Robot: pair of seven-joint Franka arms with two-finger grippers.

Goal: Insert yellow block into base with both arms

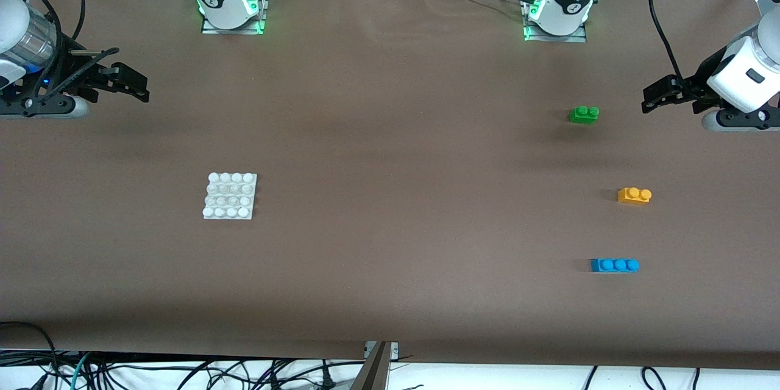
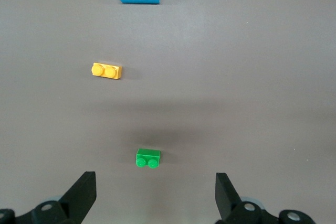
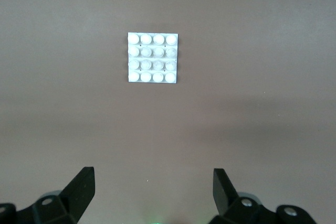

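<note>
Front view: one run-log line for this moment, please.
yellow block: on table, untouched | base: bare, toward right arm's end | left gripper: open, waiting above table | right gripper: open, waiting above table

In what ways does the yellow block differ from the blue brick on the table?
The yellow block has two round studs on top; the blue brick has three in a row. The blue brick is longer than the yellow block. The blue brick lies nearer to the front camera than the yellow block. Both rest flat on the table toward the left arm's end, studs up, and nothing touches either of them.
</note>
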